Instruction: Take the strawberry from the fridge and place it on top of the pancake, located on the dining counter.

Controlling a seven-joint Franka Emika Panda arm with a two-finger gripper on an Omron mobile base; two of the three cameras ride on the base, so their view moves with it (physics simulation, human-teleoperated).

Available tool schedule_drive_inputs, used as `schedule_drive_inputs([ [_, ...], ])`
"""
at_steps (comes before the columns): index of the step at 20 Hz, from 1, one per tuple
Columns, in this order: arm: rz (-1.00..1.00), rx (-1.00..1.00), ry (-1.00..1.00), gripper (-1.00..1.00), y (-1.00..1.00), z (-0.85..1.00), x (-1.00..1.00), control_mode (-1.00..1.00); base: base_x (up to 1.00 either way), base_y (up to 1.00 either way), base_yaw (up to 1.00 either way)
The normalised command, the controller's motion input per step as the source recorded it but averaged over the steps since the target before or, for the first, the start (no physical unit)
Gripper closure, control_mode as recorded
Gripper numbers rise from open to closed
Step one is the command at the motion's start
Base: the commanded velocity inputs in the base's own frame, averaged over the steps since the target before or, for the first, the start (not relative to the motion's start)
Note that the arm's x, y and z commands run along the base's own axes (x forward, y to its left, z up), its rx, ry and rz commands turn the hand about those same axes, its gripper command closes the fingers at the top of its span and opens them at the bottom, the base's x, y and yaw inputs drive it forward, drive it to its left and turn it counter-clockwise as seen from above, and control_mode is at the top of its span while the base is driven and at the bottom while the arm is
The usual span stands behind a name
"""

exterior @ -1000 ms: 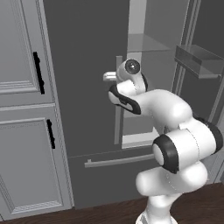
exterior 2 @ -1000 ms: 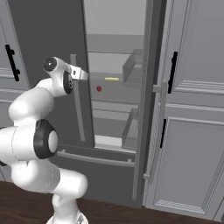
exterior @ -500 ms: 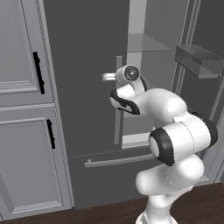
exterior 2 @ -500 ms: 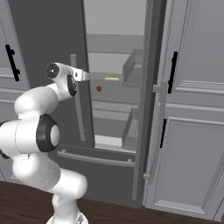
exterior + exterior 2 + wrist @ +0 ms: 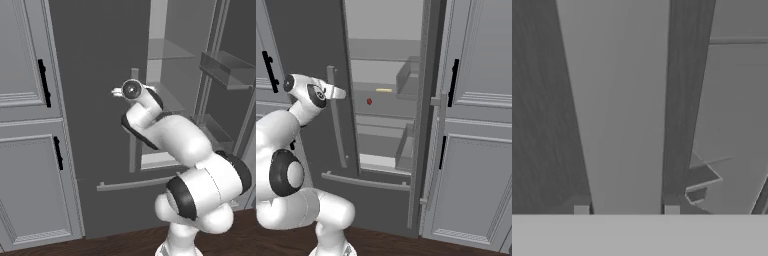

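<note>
CHANGE: arm has pushed in on left door; fingers, still spread, are on either side of the bar handle | FRIDGE: right door open, left door shut | STRAWBERRY: on a middle shelf, beside a yellow stick | MEANING: left door appears next to be pulled; berry untouched.
</note>
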Motion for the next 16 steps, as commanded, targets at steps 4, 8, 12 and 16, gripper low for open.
schedule_drive_inputs([
  [4, -0.43, 0.00, 0.15, 1.00, 0.61, -0.17, -0.99, -1.00, 0.00, 0.00, 0.00],
  [8, -0.36, -0.08, 0.30, 1.00, 0.51, -0.36, -0.95, -1.00, 0.00, 0.00, 0.00],
  [12, -0.23, 0.00, 0.06, 1.00, 0.24, 0.00, -0.92, -1.00, 0.00, 0.00, 0.00],
  [16, -0.05, 0.00, 0.00, -1.00, 0.51, -0.06, -0.74, -1.00, 0.00, 0.00, 0.00],
])
